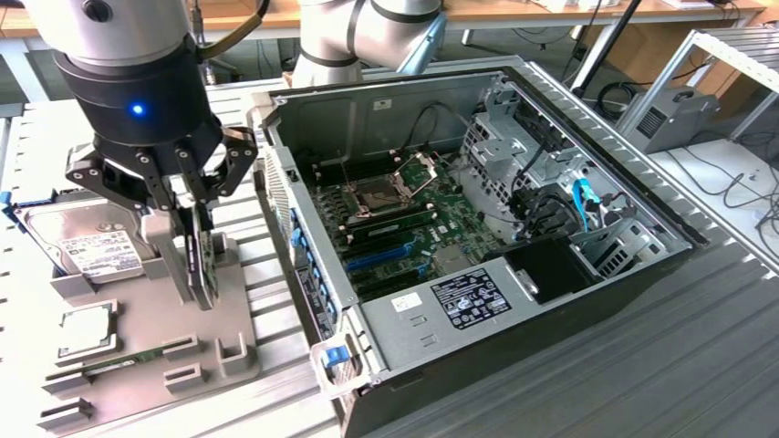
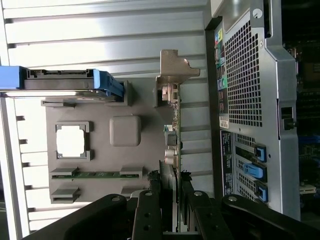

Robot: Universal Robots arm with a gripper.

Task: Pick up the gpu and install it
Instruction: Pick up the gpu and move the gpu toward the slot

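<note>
The gpu (image 1: 199,266) is a thin card standing on edge, its green board and silver end bracket seen edge-on in the wrist view (image 2: 173,125). My gripper (image 1: 195,228) is shut on its upper part, a black finger on either side (image 2: 171,202). The card hangs at the grey fixture plate (image 1: 152,306); I cannot tell whether its lower edge still touches the plate. The open computer case (image 1: 402,100) lies to the exterior view's right, its motherboard with blue expansion slots (image 1: 378,257) exposed. The perforated rear panel of the case (image 2: 250,100) is beside the card.
On the fixture plate (image 2: 100,112) sit a hard drive (image 1: 91,245) in a blue carrier (image 2: 65,82), a square processor (image 1: 86,328) (image 2: 72,140) and a narrow memory stick (image 1: 122,359) (image 2: 97,174). The ribbed metal table (image 1: 608,365) surrounds everything. The case wall stands close to the card.
</note>
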